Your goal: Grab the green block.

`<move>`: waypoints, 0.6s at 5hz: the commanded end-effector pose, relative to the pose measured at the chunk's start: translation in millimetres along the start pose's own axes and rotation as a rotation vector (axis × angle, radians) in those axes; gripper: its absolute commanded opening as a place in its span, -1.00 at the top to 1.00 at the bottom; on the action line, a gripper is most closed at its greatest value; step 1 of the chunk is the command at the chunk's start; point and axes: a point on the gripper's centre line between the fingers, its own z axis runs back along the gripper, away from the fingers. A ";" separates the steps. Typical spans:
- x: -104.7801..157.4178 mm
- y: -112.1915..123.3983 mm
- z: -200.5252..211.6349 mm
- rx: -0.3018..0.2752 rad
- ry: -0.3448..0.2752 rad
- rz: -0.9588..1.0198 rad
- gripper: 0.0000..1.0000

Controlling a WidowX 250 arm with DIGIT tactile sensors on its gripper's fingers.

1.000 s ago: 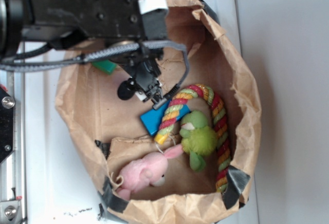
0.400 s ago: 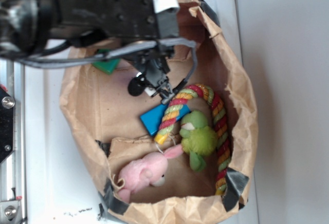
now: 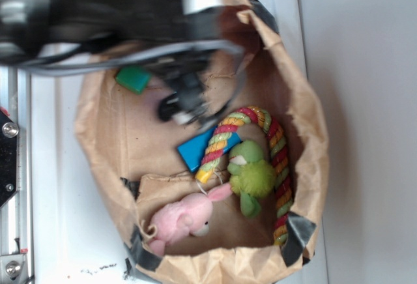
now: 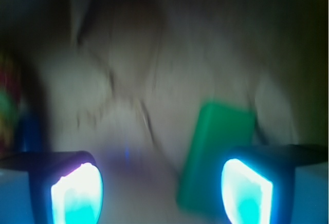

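my pincer [image 4: 162, 190] hung with its fingers apart above the bag floor; the green block [image 4: 216, 157] lay flat just beside the right finger. it looked stiff, light and smooth-faced, so i judged its narrow edges the best hold

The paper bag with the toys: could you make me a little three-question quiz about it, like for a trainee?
1. True or false: the green block is clamped in the gripper.
2. Which toy lies on the blue block? A) pink plush B) rope C) green plush
3. In the wrist view, near which side of the gripper does the green block lie?

Key:
1. False; it lies on the bag floor, and the jaws stand apart.
2. B.
3. The right side of the picture, partly behind the finger there.
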 end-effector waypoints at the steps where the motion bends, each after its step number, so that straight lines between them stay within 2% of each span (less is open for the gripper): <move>1: 11.8 15.9 11.8 -0.008 -0.037 0.036 -1.00; 2: 11.8 15.9 11.8 -0.008 -0.037 0.036 -1.00; 3: 25.8 20.4 4.6 0.014 -0.043 0.102 -1.00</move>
